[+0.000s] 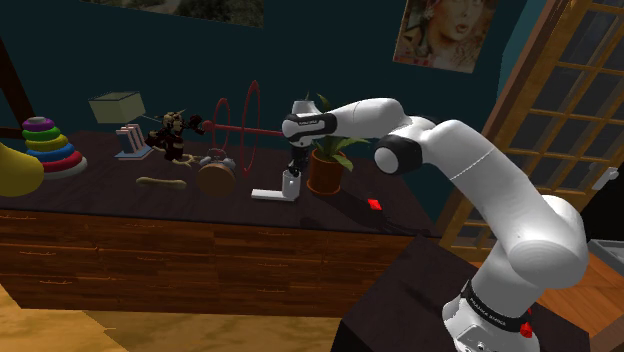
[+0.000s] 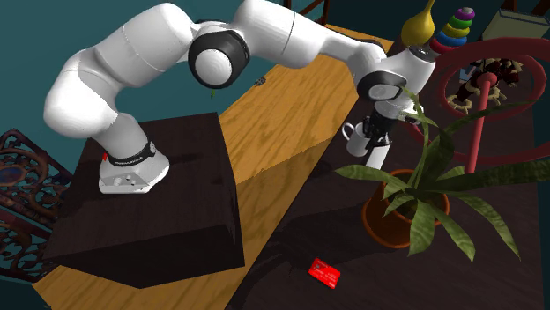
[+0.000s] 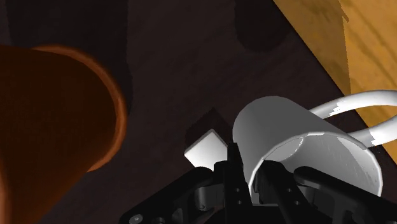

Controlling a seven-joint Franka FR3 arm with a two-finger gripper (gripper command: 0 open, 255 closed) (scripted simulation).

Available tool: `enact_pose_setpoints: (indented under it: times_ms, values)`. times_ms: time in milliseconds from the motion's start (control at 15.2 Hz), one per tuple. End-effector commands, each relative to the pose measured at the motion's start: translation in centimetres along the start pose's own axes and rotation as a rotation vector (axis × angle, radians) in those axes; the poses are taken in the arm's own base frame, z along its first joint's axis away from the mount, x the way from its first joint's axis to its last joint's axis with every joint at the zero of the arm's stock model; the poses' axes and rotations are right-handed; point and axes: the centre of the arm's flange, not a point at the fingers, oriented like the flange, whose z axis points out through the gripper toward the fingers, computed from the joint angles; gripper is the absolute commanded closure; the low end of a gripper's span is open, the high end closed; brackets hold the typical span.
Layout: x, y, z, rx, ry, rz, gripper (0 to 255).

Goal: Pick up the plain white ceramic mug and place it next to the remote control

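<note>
Mug (image 3: 286, 127): one, plain white with a single loop handle. It sits at the hand (image 3: 245, 168), its open mouth turned toward the wrist camera and its handle pointing toward the table's edge and the wooden floor beyond. The hand's two black fingers are closed onto the mug's wall at the rim, pinching it; I cannot tell whether the mug's base touches the table (image 1: 100, 195). In the shoulder view the mug (image 1: 290, 182) hangs directly under the hand (image 1: 294, 165), near the table's front edge. One flat white remote control (image 1: 266, 194) lies just beside it on one side, and one brown plant pot (image 1: 324, 172) stands just beside it on the other. In the second exterior view the mug (image 2: 356, 141) is on the hand's (image 2: 379, 136) stand-facing side. One small red card (image 1: 374, 203) lies near the table's front edge, past the pot. One ring-stacking toy (image 1: 48, 145) stands at the table's far end.
</note>
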Motion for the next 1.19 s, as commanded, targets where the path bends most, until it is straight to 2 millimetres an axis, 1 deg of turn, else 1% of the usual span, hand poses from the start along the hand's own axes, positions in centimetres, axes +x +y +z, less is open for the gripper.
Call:
enact_pose_setpoints:
  times_ms: [0, 726, 1122]
  values:
    - [-0.1, 0.0, 1.0, 0.0, 0.001, 0.0, 255]
    - [0.2, 0.2, 6.8, 0.0, 0.001, 0.0, 255]
    - [0.2, 0.2, 7.0, 0.0, 0.001, 0.0, 255]
